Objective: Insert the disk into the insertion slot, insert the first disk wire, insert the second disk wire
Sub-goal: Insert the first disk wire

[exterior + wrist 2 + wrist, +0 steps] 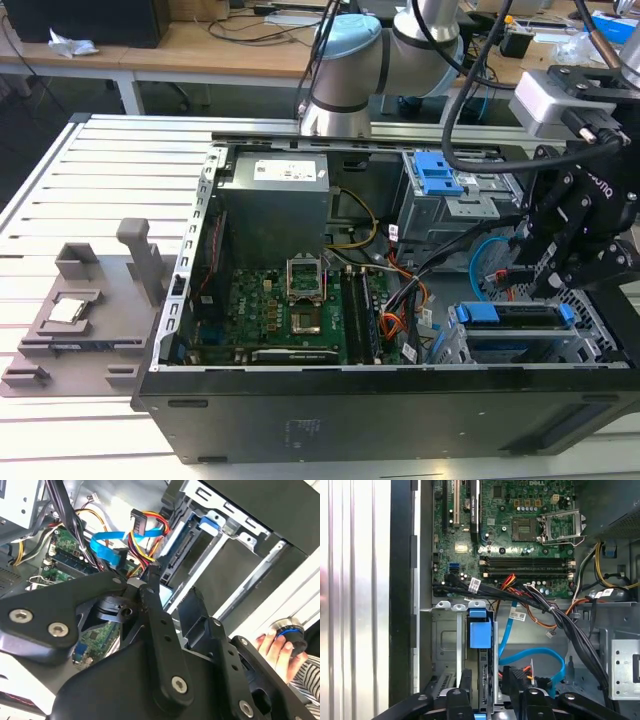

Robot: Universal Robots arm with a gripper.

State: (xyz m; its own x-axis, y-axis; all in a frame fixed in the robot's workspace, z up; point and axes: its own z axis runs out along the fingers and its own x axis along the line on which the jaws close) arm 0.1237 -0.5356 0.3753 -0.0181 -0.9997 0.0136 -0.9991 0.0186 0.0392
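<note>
Hanging just above the low grey perforated sheet-metal insertion slot (500, 352), the black gripper (535, 270) has its fingers (156, 611) spread apart, pinching nothing. Inside the slot lies the flat grey metal disk (512, 318) in its bright blue plastic carrier, and it looks pushed home. I judge it fairly heavy, rigid and sensitive to knocks, best held by the carrier's plastic edges rather than the metal faces.

Just beside the slot, the thin red-orange first disk wire (152, 530) hangs loose. Its small black end connector is near the disk's rear edge but apart from it. The thin bright blue flat second disk wire (106, 546) curls in a loop beside the slot too, its end close to one fingertip; I cannot tell whether they touch. Both wires look light and limp, the flat one a little springy. The hard connector body is the place to grip, since the wire itself would bend or slip.

Further from the slot sits the green circuit board (500, 545), inside the same black computer case (350, 405). The case rests on the slatted metal desk (100, 170). Well apart from the slot, outside the case, a person's hand (272, 645) holds a round knob.
</note>
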